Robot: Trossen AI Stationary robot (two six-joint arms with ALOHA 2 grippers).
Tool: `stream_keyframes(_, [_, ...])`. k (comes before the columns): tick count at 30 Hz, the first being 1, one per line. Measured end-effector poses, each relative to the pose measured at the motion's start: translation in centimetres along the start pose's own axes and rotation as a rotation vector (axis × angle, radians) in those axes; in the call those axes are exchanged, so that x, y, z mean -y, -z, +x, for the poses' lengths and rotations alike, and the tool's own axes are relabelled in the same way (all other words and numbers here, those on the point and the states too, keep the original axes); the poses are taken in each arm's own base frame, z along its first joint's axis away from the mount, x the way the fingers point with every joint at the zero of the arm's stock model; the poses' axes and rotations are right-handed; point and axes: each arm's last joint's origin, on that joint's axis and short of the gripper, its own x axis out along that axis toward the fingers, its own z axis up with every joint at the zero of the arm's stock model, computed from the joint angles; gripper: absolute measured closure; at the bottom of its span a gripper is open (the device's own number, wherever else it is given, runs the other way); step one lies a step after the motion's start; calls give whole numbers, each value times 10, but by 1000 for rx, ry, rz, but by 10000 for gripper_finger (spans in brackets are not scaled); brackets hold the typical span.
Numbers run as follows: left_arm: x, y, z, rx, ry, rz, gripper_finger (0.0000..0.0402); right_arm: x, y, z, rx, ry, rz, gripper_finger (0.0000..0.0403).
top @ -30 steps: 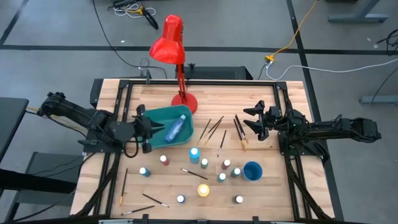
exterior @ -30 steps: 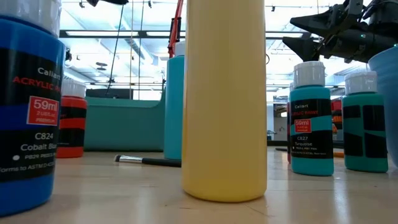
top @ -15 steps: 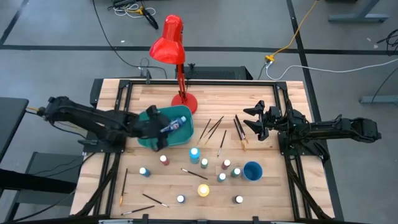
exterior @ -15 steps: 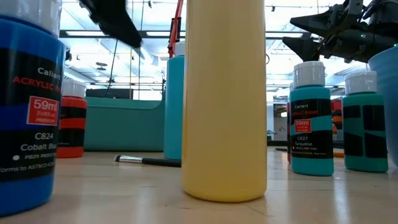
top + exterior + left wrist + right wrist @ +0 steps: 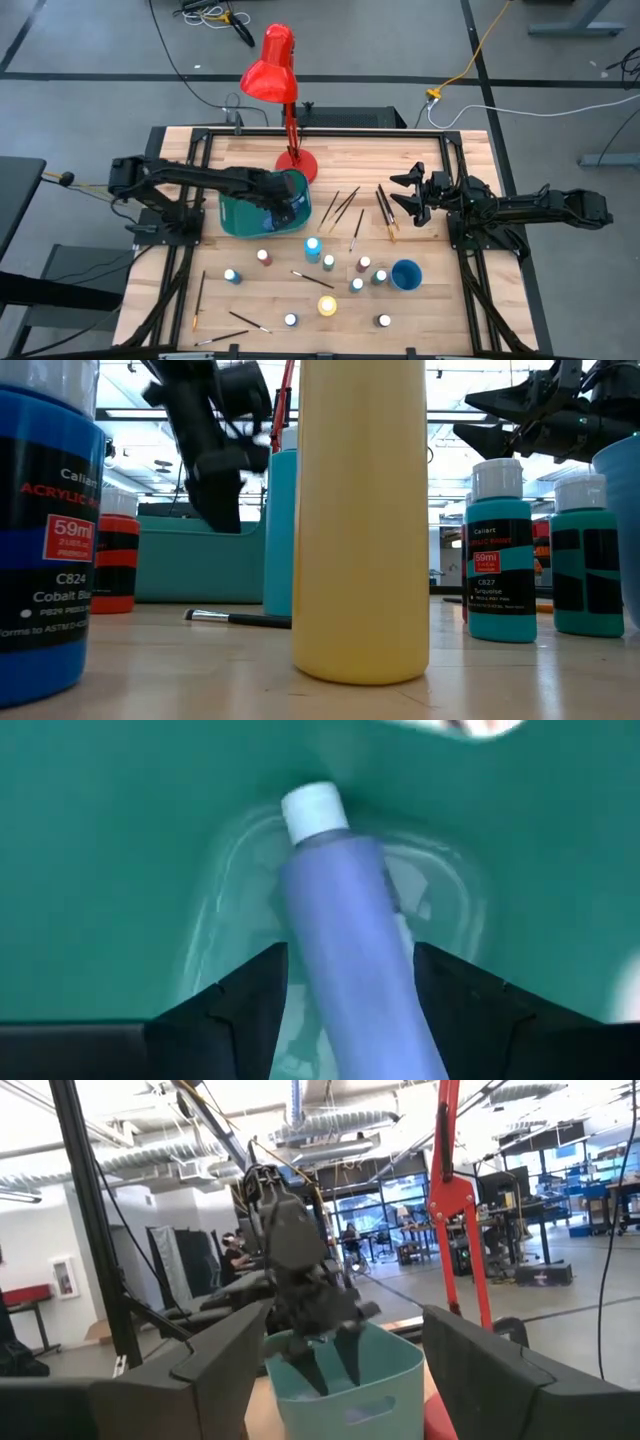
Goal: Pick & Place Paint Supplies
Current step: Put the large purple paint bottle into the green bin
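My left gripper (image 5: 285, 207) points down into the teal bin (image 5: 238, 216) near its right end, and its fingers look open. A blue bottle (image 5: 345, 940) lies lengthwise between the fingers, its white cap (image 5: 313, 809) pointing at the bin's back right corner. Several other paint bottles, such as a light blue one (image 5: 313, 245) and a yellow one (image 5: 327, 305), stand on the table. Thin brushes (image 5: 341, 206) lie flat among them. My right gripper (image 5: 412, 194) waits open above the table's right side. My left gripper has the blue bottle's body (image 5: 310, 990) between its two fingers, which come from above and lie along the bottle. Teal shows between one finger (image 5: 262, 995) and the bottle. I cannot tell whether the fingers touch it.
A red desk lamp (image 5: 272, 70) stands with its base (image 5: 296, 163) just behind the bin. A round blue cup (image 5: 406, 273) sits right of the bottles. More brushes lie at the right (image 5: 385, 211) and near the front left (image 5: 200, 298).
My left gripper has swung toward the table's right edge, from the bin's left end to its right end. It has sunk into the bin and tipped to point steeply down. The blue bottle has stayed inside the bin.
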Motion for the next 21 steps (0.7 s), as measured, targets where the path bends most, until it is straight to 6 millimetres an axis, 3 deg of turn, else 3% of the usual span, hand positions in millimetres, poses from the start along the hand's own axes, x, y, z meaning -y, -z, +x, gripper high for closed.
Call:
stream_keyframes(7, [-5,-8,29,-18,45,-7,181,0,1,0,-6,1,0,129])
stream_keyframes(21, [-18,-16,39,0,90,-48,182,0,1,0,-8,3,-1,129])
